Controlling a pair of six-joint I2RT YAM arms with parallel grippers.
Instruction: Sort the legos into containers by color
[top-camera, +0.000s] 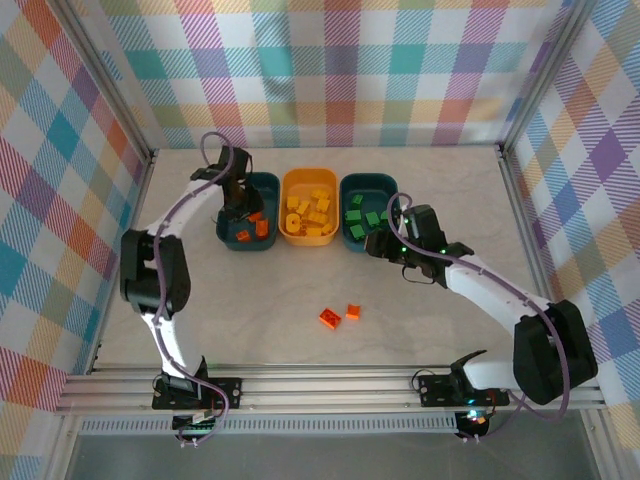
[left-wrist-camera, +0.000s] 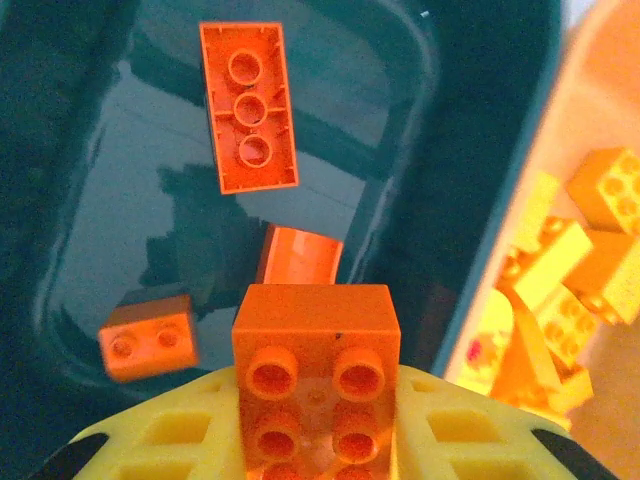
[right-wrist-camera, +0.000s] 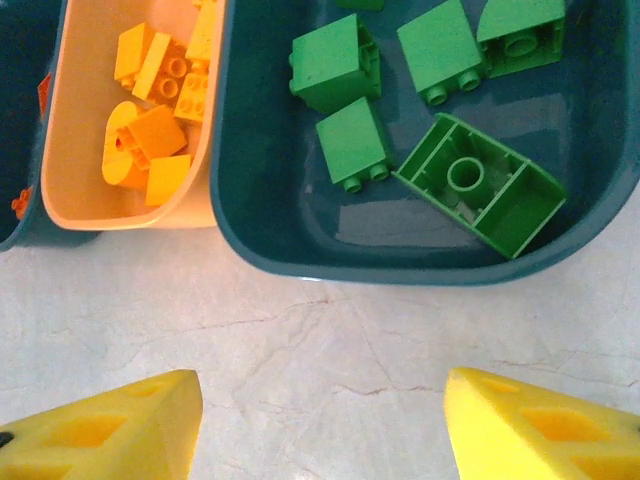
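Observation:
My left gripper (top-camera: 238, 207) (left-wrist-camera: 316, 395) is shut on an orange-red lego (left-wrist-camera: 316, 320), studs facing the camera, held above the left dark teal container (top-camera: 268, 180) (left-wrist-camera: 60, 200). Three orange-red legos lie inside it: a long one (left-wrist-camera: 248, 105), a small one (left-wrist-camera: 150, 337) and a curved one (left-wrist-camera: 298, 255). The yellow-orange container (top-camera: 308, 241) (right-wrist-camera: 80, 190) holds several yellow legos (right-wrist-camera: 160, 120). In the right teal container (top-camera: 346, 200) (right-wrist-camera: 300, 255) lie several green legos (right-wrist-camera: 335, 62). My right gripper (top-camera: 378, 246) (right-wrist-camera: 320, 420) is open over bare table just in front of that container.
Two orange-red legos (top-camera: 328, 318) (top-camera: 353, 311) lie loose on the marbled table (top-camera: 250, 310) between the arms, in front of the containers. Metal frame rails and checked walls enclose the table on three sides.

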